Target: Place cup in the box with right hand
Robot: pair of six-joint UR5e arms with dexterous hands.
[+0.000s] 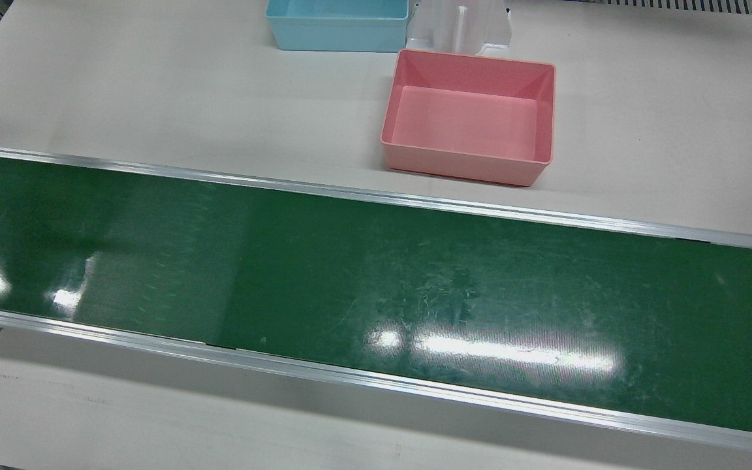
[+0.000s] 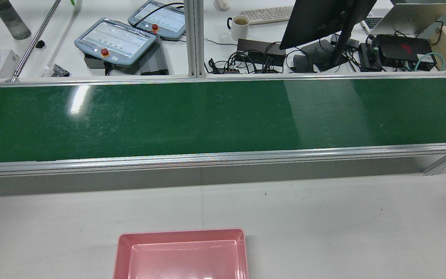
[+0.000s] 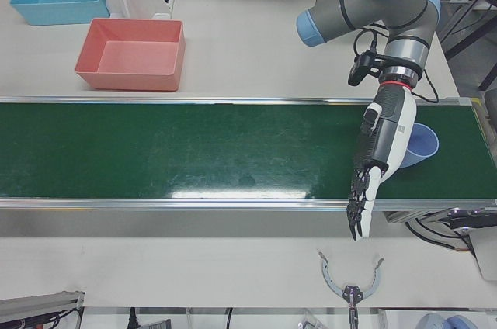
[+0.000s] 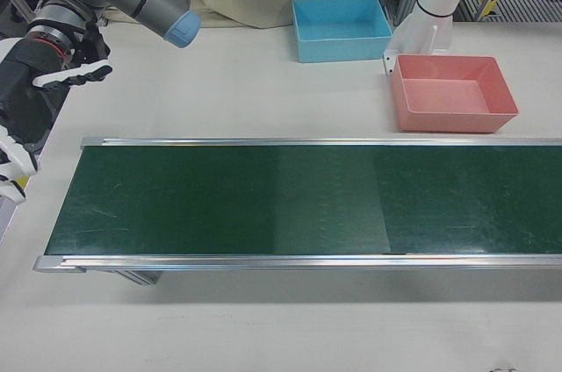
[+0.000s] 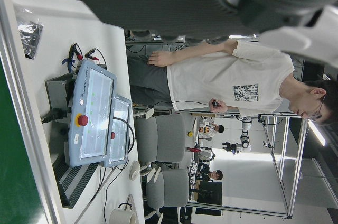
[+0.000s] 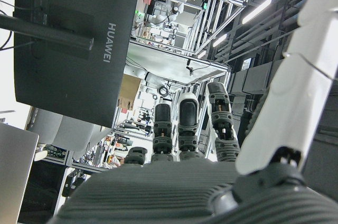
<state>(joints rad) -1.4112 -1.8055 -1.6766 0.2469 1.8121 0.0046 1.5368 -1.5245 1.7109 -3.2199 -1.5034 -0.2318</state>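
Hanging off the conveyor belt's (image 4: 290, 201) end farthest from the pink box (image 4: 452, 93), right hand (image 4: 31, 96) holds nothing; fingers (image 6: 179, 123) loosely extended. Left hand (image 3: 380, 154) sits over the opposite belt end, fingers straight, spread, empty. Pale blue cup (image 3: 418, 147) lies on the belt just behind the left hand, well apart from the pink box. Risks: left hand blocks or knocks the cup; right hand faces a whole-belt reach; a blue box (image 4: 341, 28) just beyond the pink one invites misplacement.
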